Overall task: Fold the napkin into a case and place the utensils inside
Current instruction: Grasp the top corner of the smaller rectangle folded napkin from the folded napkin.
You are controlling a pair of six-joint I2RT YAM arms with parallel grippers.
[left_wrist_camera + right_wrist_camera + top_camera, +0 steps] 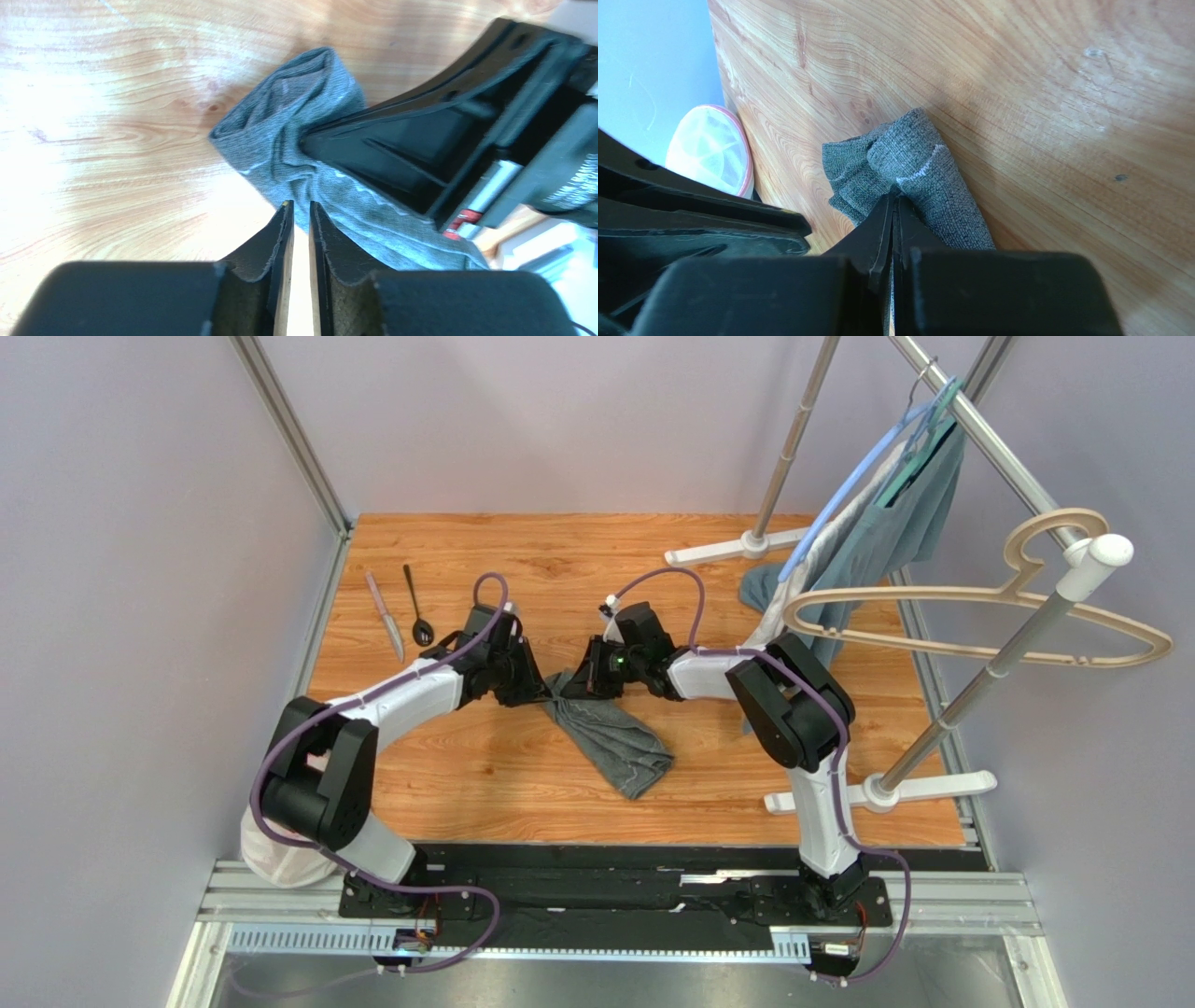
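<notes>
On the wooden table (463, 798) the napkin (617, 739) lies crumpled in a long, loose bundle near the middle. Its near end lies flat on the wood and its far end reaches up to where the two grippers meet. The right gripper (895, 199) comes in from the napkin's right side. Its jaws are pressed together on a bunched fold of the dark grey cloth, and a pale stitched line shows just past the tips. The left gripper (297, 205) approaches the napkin's far end from the left. Its jaws stand a narrow slit apart with bare wood showing between them, pinching nothing, and the cloth lies just beyond the tips. Farther back and well to the left of the napkin, the silver-grey knife (385, 616) and the black spoon (418, 606) lie side by side without touching. Far to the right of the napkin and behind it, a teal-grey garment (905, 518) hangs from a clothes rack (716, 552) that stands on the table's far right corner.
</notes>
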